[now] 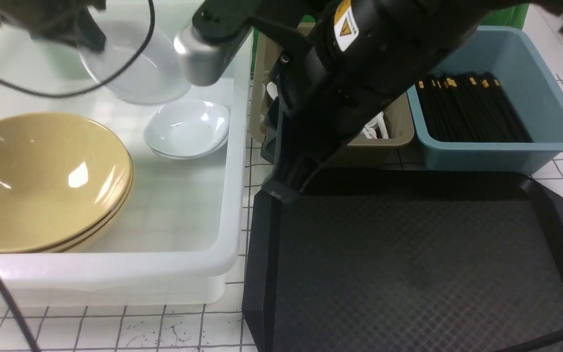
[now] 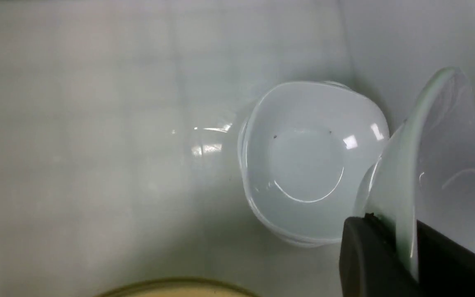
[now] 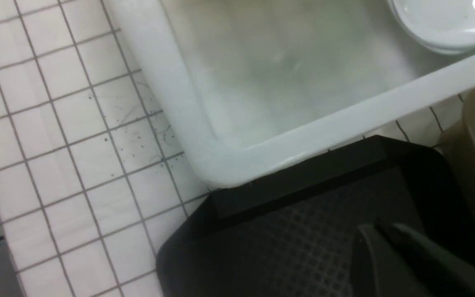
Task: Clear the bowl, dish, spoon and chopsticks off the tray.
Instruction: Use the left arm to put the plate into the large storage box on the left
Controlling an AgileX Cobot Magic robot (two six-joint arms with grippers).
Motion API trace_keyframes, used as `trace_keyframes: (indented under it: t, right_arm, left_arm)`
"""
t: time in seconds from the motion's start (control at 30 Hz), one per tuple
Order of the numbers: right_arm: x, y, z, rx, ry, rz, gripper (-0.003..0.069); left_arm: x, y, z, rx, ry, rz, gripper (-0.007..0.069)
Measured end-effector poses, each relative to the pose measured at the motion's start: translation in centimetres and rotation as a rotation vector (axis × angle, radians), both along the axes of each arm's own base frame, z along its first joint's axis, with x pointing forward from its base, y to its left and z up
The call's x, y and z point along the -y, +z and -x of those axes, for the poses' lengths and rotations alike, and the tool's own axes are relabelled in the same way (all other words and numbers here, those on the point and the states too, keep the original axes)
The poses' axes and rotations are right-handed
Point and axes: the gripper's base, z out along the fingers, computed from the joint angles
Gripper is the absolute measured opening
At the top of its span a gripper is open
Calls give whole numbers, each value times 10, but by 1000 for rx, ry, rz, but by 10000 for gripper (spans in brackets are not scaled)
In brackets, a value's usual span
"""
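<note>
**Dish held on edge above the white bin**

The left arm is raised over the far part of the white bin (image 1: 232, 195), and it is badly blurred in the front view. The left gripper (image 2: 403, 233) is clamped on the rim of the dish (image 2: 439, 165). The dish is carried steeply tilted, above and just beside a stack of white dishes (image 1: 186, 128). The right arm (image 1: 359, 58) is stretched diagonally down from the far right toward the far-left corner of the tray (image 1: 408, 274). The right gripper (image 3: 375, 235) is seen with its fingers pressed together, nothing between them, high over that corner.

The white bin is set on the left side of the worktop, just beside the tray, which lies at the near right. A stack of mustard-yellow bowls (image 1: 42, 181) is kept against the bin's left side, and the white dishes sit nearer its far-right corner. Behind the tray, toward the far edge, an olive bin (image 1: 384, 154) and a blue bin (image 1: 482, 156) are placed side by side. Many black chopsticks (image 1: 467, 107) with gold bands are laid parallel in the blue bin.

The olive bin is largely hidden by the right arm. Only scraps of white spoons (image 1: 375, 128) are seen in it, and no printing can be made out. The bowls are cut off at the left of the front view, and the tray at the bottom and right.
</note>
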Motion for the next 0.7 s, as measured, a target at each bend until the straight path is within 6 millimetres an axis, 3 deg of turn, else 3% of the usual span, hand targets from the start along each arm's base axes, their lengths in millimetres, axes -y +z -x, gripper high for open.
trace_keyframes:
  t: [0.03,0.07,0.2,0.33,0.57,0.7]
  right_arm:
    - [0,-1,-1,6,-2,12,48]
    - [0,-1,-1,6,-2,12,48]
    - [3,-1,-3,24,-9,38,48]
    - [5,-2,-3,26,-10,69,48]
    - [8,-4,-3,19,-15,106,48]
    - [9,-3,-3,24,-17,116,48]
  left_arm:
    - [0,-17,-9,-14,-17,38,2]
    - [1,-17,-9,-12,-21,42,2]
    - [5,-64,-32,-38,-95,107,2]
    - [10,-90,-41,-56,-141,106,2]
    - [5,-98,-49,3,-126,54,32]
    - [4,-100,-52,30,-129,36,165]
